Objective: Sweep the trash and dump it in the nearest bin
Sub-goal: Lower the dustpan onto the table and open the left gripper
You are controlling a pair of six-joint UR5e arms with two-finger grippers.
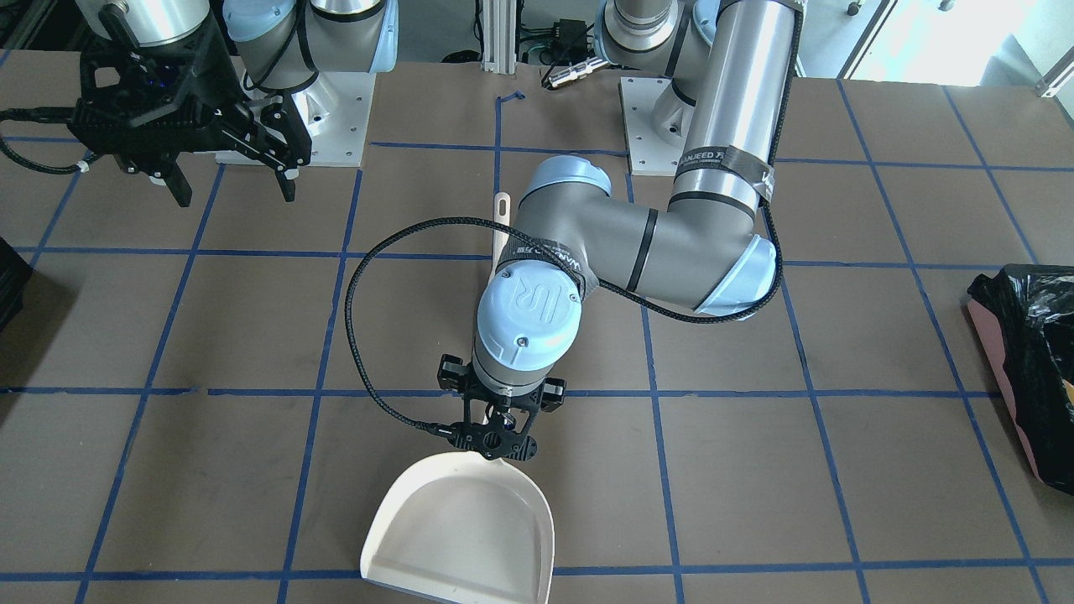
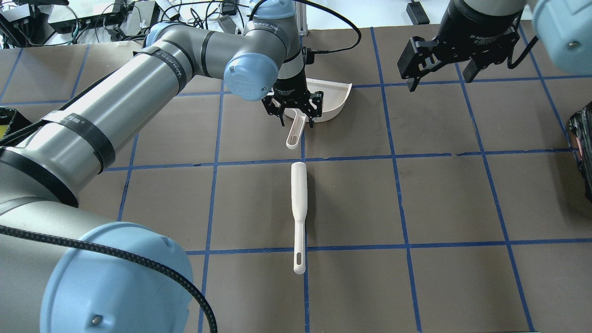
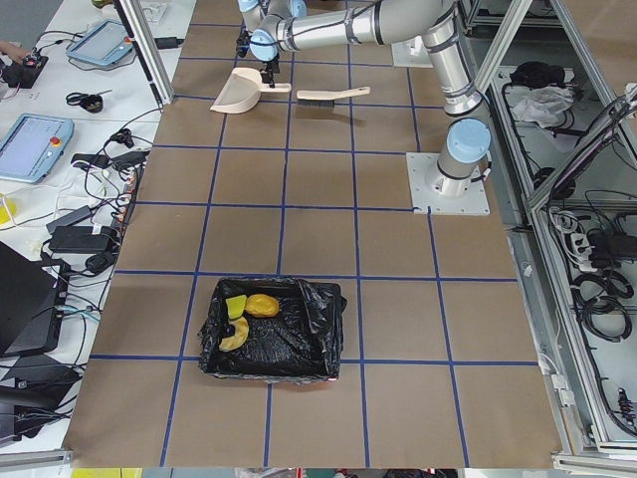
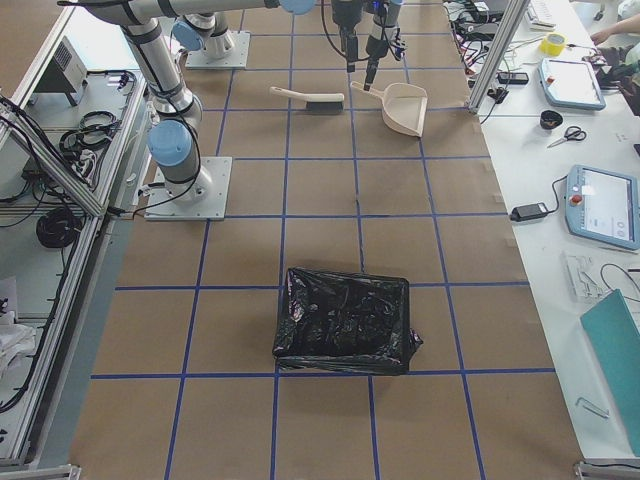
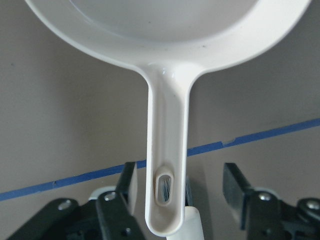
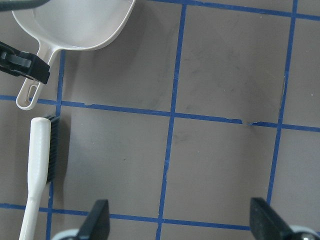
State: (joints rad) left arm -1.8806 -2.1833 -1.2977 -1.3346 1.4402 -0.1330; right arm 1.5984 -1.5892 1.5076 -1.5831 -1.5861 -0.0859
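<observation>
The trash lies inside the bin (image 3: pixel 299 344), a black-bag-lined container with a pink side (image 1: pixel 1003 361): a brown lump (image 3: pixel 263 306), a yellow-green sponge (image 3: pixel 235 307) and a pale curved piece (image 3: pixel 236 337). A cream dustpan (image 2: pixel 330 99) rests empty on the table at the far side. My left gripper (image 2: pixel 294 113) is open, its fingers (image 5: pixel 126 184) on either side of the dustpan handle (image 5: pixel 167 150) without touching it. A white brush (image 2: pixel 298 199) lies alone mid-table. My right gripper (image 2: pixel 439 81) hovers open and empty, away from both tools.
A second, all-black container (image 4: pixel 345 335) stands at the table's end on my right side, also seen as a dark shape (image 2: pixel 583 152) at the overhead view's edge. Blue tape lines grid the brown table (image 2: pixel 453 199). Cables and tablets lie beyond the far edge.
</observation>
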